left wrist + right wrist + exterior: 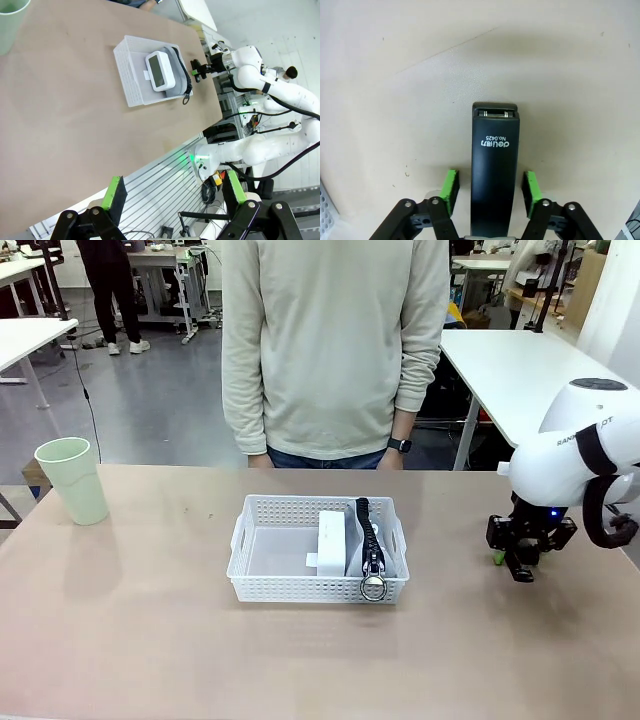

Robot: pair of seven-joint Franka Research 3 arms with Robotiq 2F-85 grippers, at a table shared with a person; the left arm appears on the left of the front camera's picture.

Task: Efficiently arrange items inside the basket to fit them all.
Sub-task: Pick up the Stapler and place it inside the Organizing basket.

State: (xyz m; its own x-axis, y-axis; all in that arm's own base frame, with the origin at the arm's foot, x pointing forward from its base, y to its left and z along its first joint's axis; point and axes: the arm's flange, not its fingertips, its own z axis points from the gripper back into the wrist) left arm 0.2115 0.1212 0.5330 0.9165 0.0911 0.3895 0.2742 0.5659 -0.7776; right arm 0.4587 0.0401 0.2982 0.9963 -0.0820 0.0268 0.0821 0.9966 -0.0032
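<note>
The bench [130, 640] had wide bare surface on every side of the basket [262, 588], which sat at the middle, clear of all edges. A person [335, 340] stood at the far edge. Inside the basket, the left half of the floor lay bare. The white box [332, 538] stood on edge in the right half, against the grey pouch [368, 540], whose metal ring [374, 587] hung over the near rim. The pale green cup [73, 480] stood upright near the bench's far left corner. I saw the black stapler [495, 170] flat on the bench, well right of the basket. My right gripper [490, 186] straddled it, closing, with a gap at each pad. My left gripper [174, 189] hung spread wide and empty, off the near edge.
</note>
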